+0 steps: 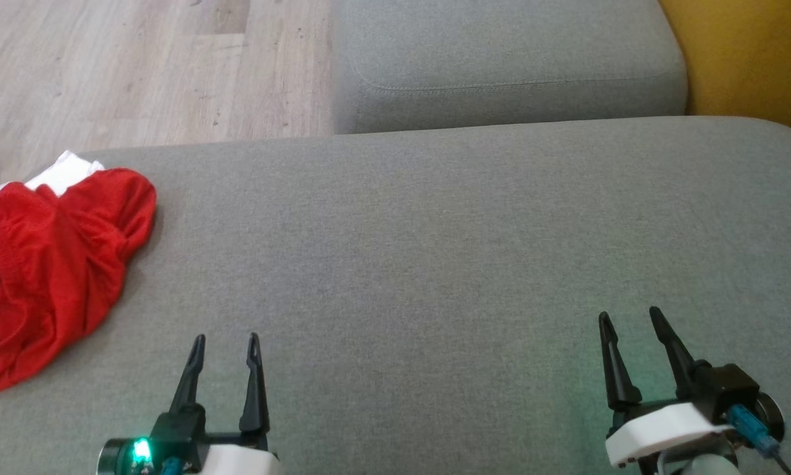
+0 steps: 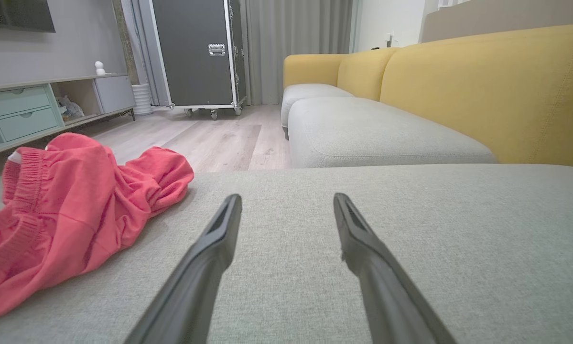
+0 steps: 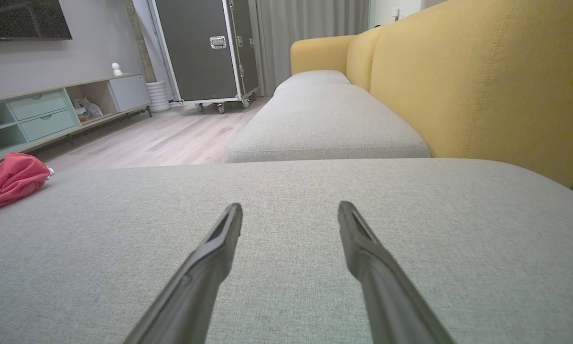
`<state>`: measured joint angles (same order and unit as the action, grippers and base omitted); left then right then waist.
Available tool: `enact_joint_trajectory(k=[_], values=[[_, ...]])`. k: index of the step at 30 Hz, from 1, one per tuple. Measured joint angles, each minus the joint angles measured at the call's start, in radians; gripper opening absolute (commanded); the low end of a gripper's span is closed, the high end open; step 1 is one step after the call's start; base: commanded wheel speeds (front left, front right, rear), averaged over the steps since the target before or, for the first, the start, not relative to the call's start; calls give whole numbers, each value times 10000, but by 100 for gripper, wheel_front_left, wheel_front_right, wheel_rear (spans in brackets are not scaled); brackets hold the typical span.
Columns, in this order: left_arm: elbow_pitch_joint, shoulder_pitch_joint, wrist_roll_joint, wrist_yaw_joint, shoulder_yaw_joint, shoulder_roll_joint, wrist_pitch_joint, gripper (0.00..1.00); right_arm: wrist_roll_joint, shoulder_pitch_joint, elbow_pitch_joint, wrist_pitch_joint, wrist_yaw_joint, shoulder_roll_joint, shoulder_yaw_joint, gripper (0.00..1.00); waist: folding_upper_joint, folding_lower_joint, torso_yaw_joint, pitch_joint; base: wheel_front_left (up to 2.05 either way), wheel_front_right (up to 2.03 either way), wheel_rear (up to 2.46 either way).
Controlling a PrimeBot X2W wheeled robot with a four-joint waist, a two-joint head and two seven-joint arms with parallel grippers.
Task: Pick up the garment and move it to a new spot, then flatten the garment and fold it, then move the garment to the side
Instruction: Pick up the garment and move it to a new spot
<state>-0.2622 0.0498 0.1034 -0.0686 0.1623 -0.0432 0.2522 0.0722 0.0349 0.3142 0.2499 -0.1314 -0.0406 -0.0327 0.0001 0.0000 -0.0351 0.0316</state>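
Red crumpled fabric shorts (image 1: 52, 264), white-trimmed, lie at the frame's left edge, nearest my left jaws; both pairs open, empty.

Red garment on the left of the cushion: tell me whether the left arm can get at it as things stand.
Probably yes. The open, empty left gripper sits just right of the red garment, with only bare grey cushion between them.

Red shorts (image 1: 59, 264): soft matt cloth, ribbed waistband. Seat cushion (image 1: 435, 251): grey woven cloth, coarse, matt. Backrest (image 2: 482, 91): yellow woven cloth. Floor (image 1: 138, 66): pale wood-grain planks, smooth. Fingers of left gripper (image 1: 227, 336) and right gripper (image 1: 628, 312): dark matt plastic. Flight case (image 2: 195, 52): glossy metal edging.
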Motion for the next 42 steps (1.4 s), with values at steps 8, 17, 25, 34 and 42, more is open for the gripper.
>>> enact_joint_trajectory(k=[8,17,25,34,42], values=[[-144,-34,12,65,19,0,0,100,46,280,36,8,0,0,157,100,0,0,-823,-12,0,0,0],[-244,-50,13,50,-320,-6,0,100,40,256,2,8,0,0,151,100,0,0,-2405,-175,0,0,0],[-10,-21,130,-374,-635,-33,0,100,-36,150,-21,8,0,0,134,100,0,0,-4173,-446,0,0,0],[481,-38,165,-813,-884,-27,0,100,-811,-82,-98,8,0,0,297,100,0,2,-4994,-1314,0,0,0],[1018,-2224,-86,-750,-1569,-25,2,100,-1344,-586,-435,8,0,-683,399,100,0,2,-4785,-2507,0,0,0]])
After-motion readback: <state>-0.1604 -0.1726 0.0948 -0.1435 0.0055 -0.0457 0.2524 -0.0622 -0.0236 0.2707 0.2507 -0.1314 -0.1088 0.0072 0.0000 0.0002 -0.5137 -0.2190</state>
